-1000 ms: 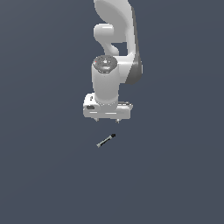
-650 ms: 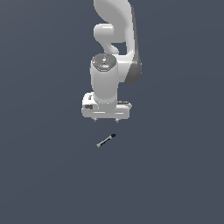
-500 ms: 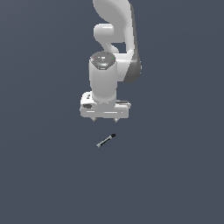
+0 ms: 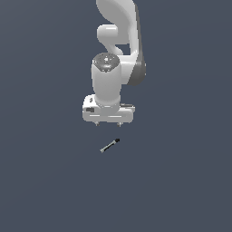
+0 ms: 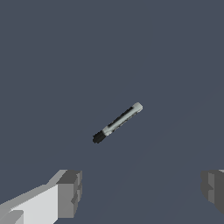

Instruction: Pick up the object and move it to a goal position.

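Observation:
The object [image 4: 109, 145] is a tiny thin rod with a pale grey shaft and a black end, lying flat on the dark grey floor. The wrist view shows the same object [image 5: 117, 123] lying at a slant, apart from both fingers. My gripper [image 4: 108, 123] hangs above the floor, a little farther back than the rod and slightly toward the exterior view's left. It is open: the two grey fingertips [image 5: 70, 192] stand wide apart with nothing between them. The white arm [image 4: 115, 54] rises behind it.
A plain dark grey floor [image 4: 181, 181] fills both views, with nothing else on it.
The wrist and hand have turned slightly and shifted a little toward the exterior view's left. The rod has stayed where it was.

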You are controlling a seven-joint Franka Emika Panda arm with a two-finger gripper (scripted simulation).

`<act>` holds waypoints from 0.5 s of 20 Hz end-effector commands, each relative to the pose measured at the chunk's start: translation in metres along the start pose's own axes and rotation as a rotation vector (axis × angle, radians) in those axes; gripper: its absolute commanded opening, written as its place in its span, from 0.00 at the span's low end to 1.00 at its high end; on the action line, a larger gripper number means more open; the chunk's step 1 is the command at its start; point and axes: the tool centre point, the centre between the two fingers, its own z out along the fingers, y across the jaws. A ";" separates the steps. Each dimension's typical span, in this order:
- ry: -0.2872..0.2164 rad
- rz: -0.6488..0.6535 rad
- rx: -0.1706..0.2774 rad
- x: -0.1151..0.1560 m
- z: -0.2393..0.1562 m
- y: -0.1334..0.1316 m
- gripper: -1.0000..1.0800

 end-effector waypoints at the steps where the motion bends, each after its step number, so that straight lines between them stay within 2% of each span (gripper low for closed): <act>1: -0.001 0.013 0.001 0.000 0.002 0.000 0.96; 10: -0.006 0.143 0.012 0.005 0.018 -0.002 0.96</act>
